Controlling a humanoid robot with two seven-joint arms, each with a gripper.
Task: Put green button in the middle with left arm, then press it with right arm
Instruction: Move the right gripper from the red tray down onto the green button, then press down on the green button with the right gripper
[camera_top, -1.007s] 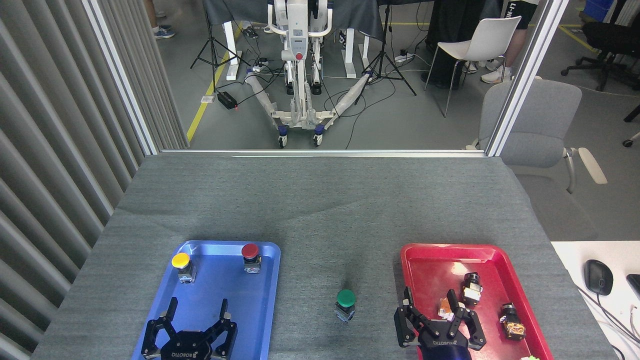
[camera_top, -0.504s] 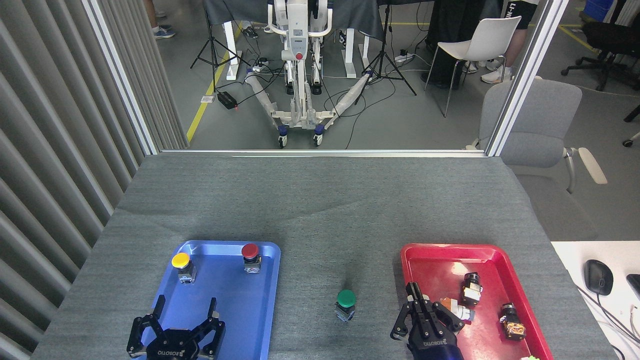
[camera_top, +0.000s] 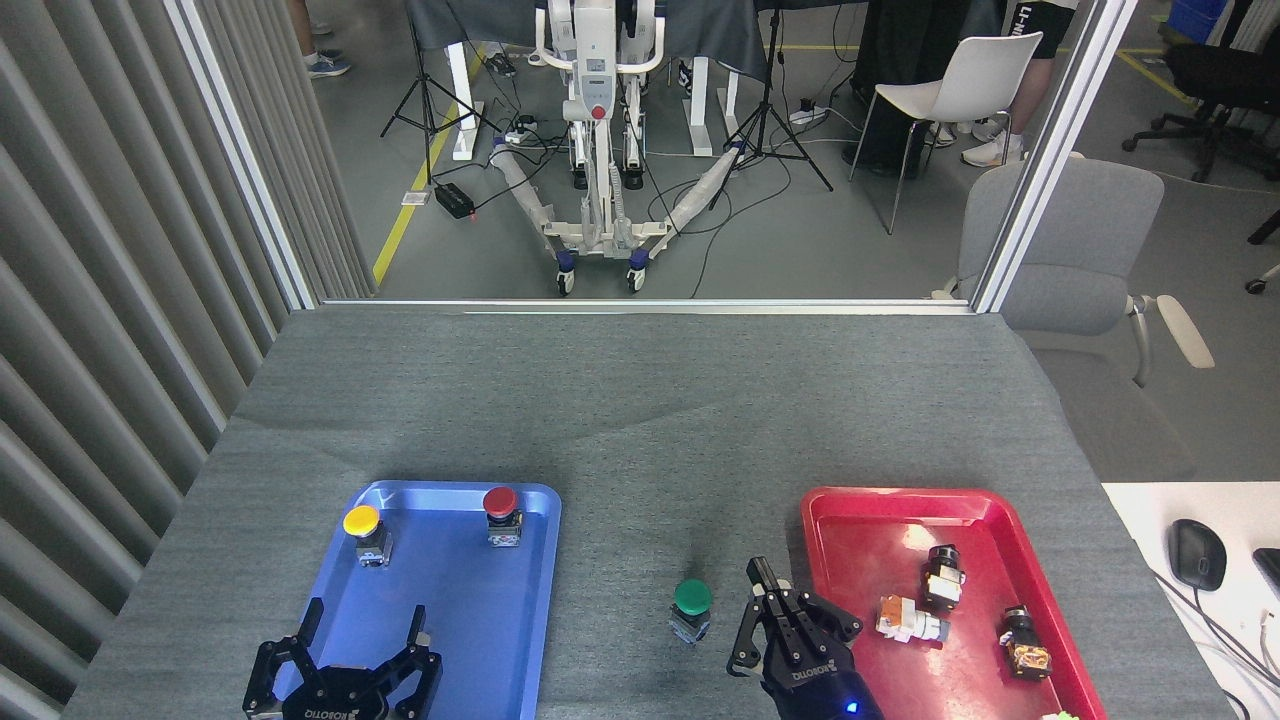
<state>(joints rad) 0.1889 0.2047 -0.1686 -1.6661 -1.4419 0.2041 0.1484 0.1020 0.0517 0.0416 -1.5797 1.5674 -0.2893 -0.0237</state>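
The green button (camera_top: 692, 598) stands on the grey cloth (camera_top: 640, 420) between the two trays, near the front edge. The right claw (camera_top: 765, 610) is just beside it, fingers bunched together, pointing up. The left claw (camera_top: 362, 625) spreads wide over the blue tray (camera_top: 455, 590), its wrist cut off. Small parts lie in the shiny red tray (camera_top: 860, 530).

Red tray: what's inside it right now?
The red tray holds a black part, a white and orange part and a black and gold part. The right gripper overlaps the tray's near left corner, hiding anything there. A green scrap is cut off.
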